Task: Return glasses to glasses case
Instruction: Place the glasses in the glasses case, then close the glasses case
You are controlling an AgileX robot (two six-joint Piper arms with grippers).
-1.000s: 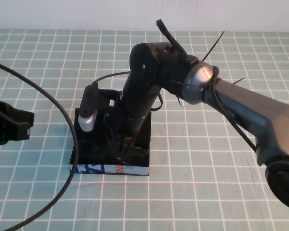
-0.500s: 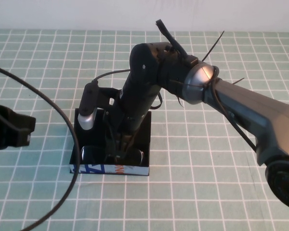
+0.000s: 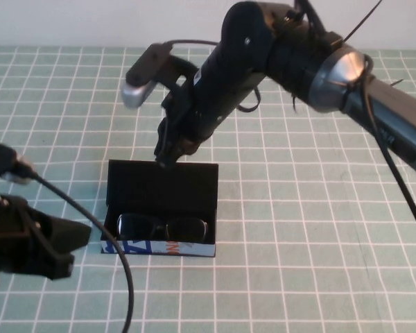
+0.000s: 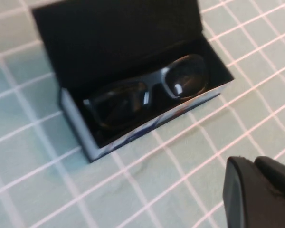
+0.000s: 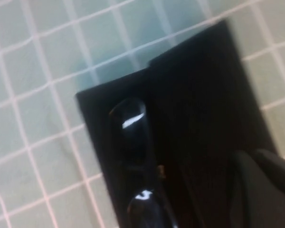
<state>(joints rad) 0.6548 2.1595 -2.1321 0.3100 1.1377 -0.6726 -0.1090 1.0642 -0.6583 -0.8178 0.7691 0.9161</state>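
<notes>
With the glasses (image 3: 162, 227) lying inside the glasses case (image 3: 159, 208), the right claw (image 3: 168, 154), empty and seemingly near closed above the case's lid, should swing that lid shut gently, while the left claw (image 3: 28, 239), whose opening I cannot tell, moves down toward the case's left end.

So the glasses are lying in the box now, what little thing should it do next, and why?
Probably swing the lid shut. The glasses lie inside the glasses case, whose lid stands open behind them. The right gripper hangs empty just above the lid's far edge, well placed to push it forward and down. The left gripper is moving down toward the case's left end, touching nothing.
</notes>
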